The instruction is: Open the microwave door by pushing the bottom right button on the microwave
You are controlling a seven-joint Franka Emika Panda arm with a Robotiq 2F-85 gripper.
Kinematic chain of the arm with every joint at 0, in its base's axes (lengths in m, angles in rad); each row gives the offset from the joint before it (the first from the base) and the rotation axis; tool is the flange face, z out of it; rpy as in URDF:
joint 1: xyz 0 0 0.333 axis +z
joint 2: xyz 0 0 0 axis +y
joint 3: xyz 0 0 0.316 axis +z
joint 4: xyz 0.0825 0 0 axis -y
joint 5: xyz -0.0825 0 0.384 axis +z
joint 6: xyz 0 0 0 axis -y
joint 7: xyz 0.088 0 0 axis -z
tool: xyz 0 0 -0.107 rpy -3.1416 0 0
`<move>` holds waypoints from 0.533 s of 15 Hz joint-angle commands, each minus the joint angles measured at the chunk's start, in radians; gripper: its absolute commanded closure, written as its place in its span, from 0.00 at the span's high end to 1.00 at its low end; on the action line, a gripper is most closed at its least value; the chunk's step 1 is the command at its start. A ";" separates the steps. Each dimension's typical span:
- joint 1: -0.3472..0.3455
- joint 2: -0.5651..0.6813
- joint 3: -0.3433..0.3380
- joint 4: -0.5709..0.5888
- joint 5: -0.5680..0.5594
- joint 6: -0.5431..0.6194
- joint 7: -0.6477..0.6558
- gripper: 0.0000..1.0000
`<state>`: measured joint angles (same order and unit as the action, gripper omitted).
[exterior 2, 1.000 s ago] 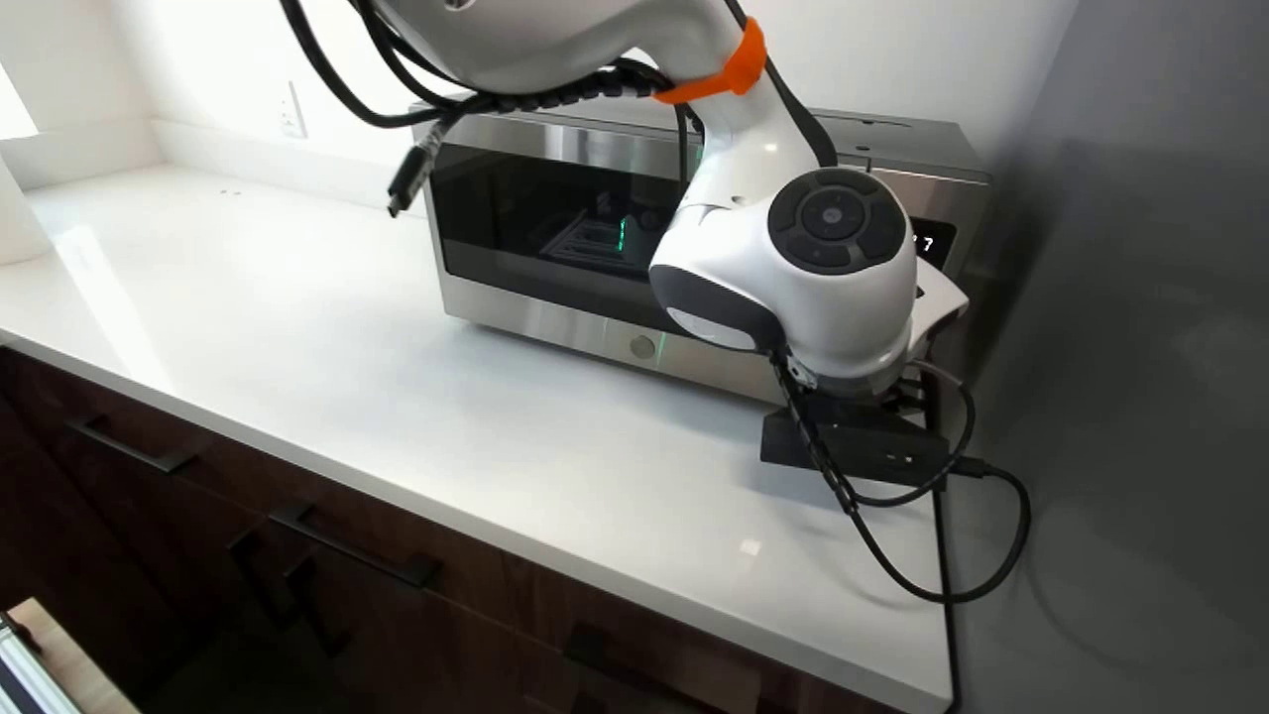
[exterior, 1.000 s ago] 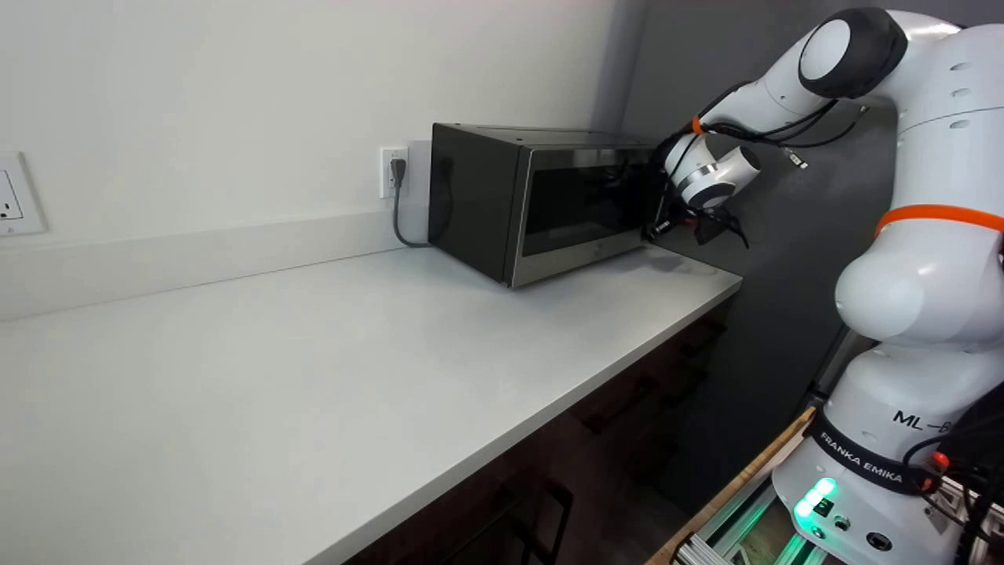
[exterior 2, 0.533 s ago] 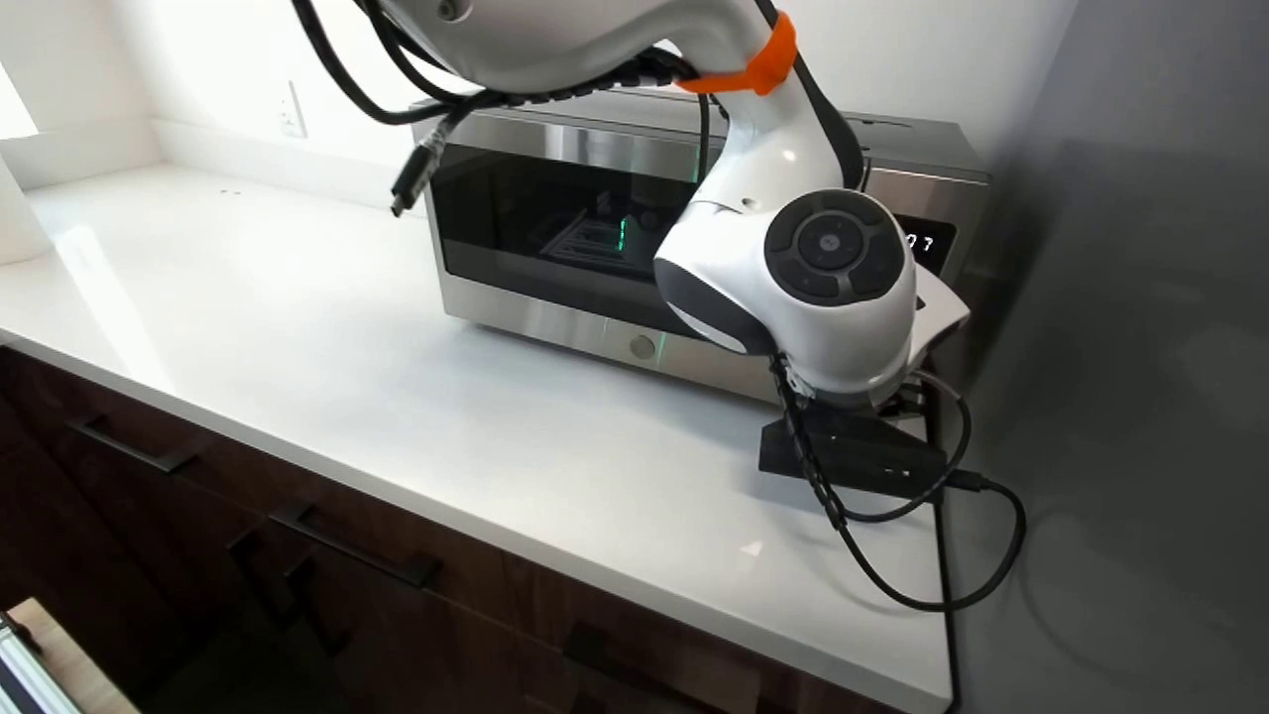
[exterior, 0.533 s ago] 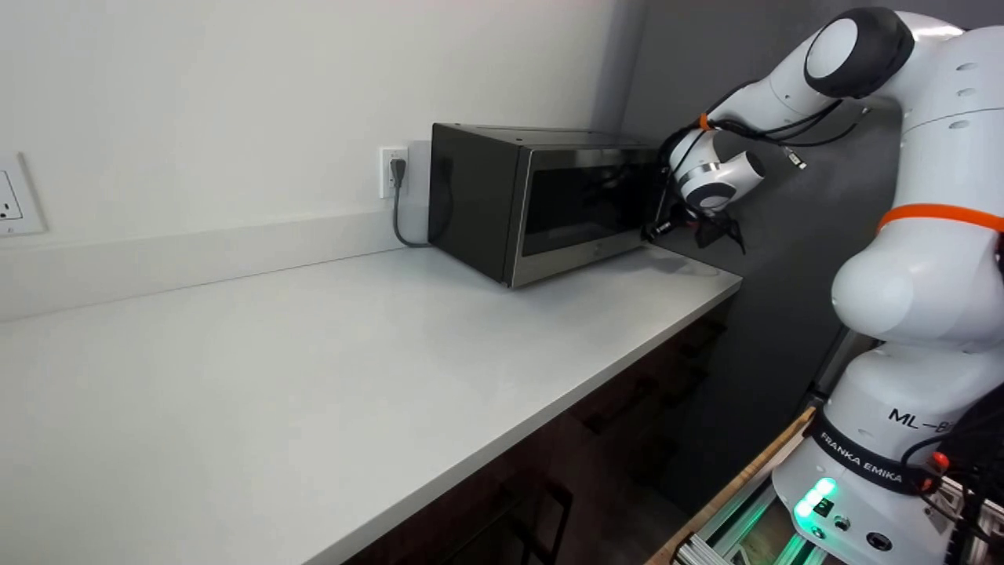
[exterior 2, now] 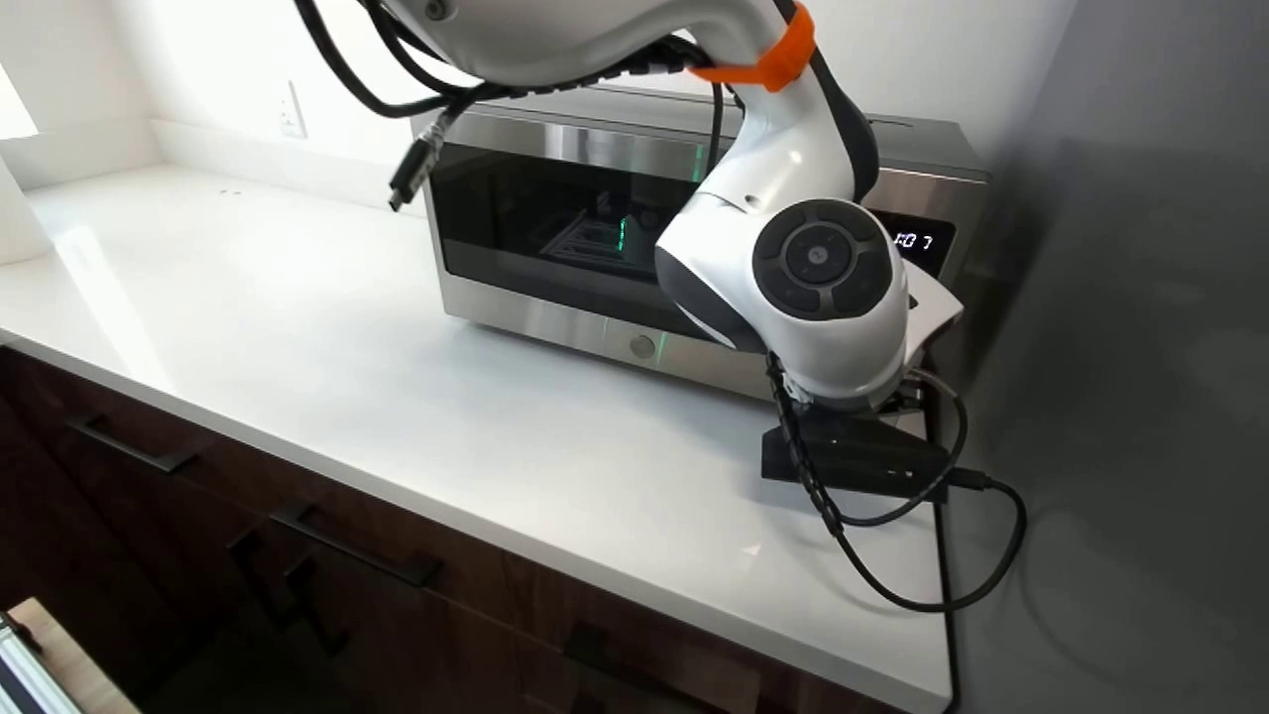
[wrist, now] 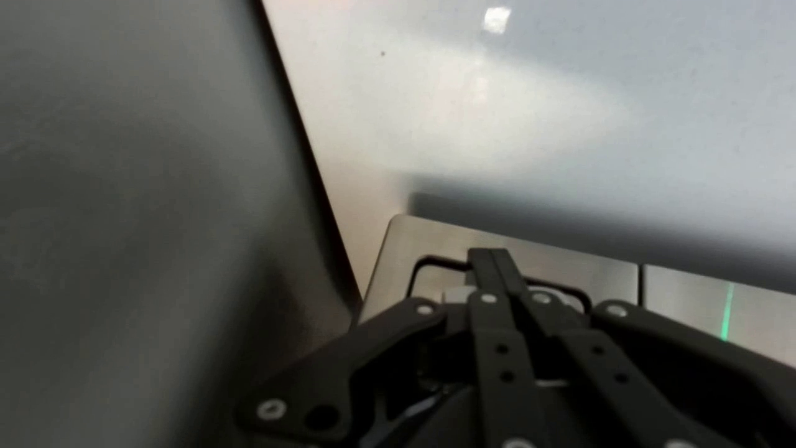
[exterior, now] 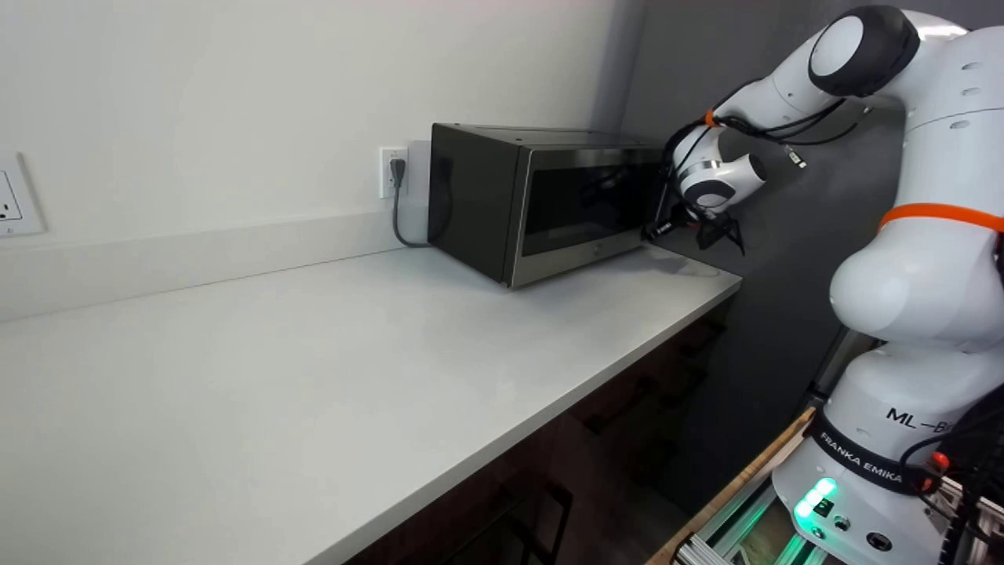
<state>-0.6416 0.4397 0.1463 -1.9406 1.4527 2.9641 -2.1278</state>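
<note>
In an exterior view the microwave [exterior: 474, 204] stands at the far end of the white worktop [exterior: 353, 392], near the grey panel [exterior: 792, 204], its door [exterior: 576, 208] shut; a round badge [exterior: 598, 249] on the lower frame is too small to read. A cord [exterior: 397, 224] runs down from an outlet [exterior: 385, 176] to the back edge, and at far left a wall plate [exterior: 31, 188] carries a tiny mark I cannot make out. The arm [exterior: 937, 173] rises at the right: the black band [exterior: 859, 459] round its base [exterior: 886, 510] reads "FRANKA EMIKA" in white, and above that stands "ML–B" in black, the rest turning out of sight. Green lights [exterior: 816, 496] glow below. In an exterior view the arm hangs before the microwave's right part; beside it the lit display [exterior 2: 917, 241] ends in "07", the panel's left end covered. The black disc [exterior 2: 823, 260] on the wrist bears a small central symbol, unreadable; the jaws are hidden behind a black bar [exterior 2: 863, 456]. The wrist view stands upside down, worktop at the top, grey panel at left. The jaws come in from the bottom edge, fully together, fingertips [wrist: 480, 270] side by side and holding nothing. They end at the black-outlined button [wrist: 429, 283] near the microwave's bottom right corner; whether they touch it I cannot tell. Past a dark seam [wrist: 642, 286], a green streak [wrist: 727, 311] shines on the silver front.
</note>
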 commanded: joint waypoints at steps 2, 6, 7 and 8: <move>-0.010 -0.021 0.057 0.092 0.140 -0.034 -0.124 0.00; 0.003 0.002 0.059 0.126 0.187 -0.025 -0.121 0.00; 0.006 0.009 0.058 0.133 0.190 -0.026 -0.116 0.00; 0.007 0.017 0.058 0.141 0.192 -0.027 -0.109 0.00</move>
<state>-0.6514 0.4348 0.1607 -1.9349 1.5712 2.9679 -2.2219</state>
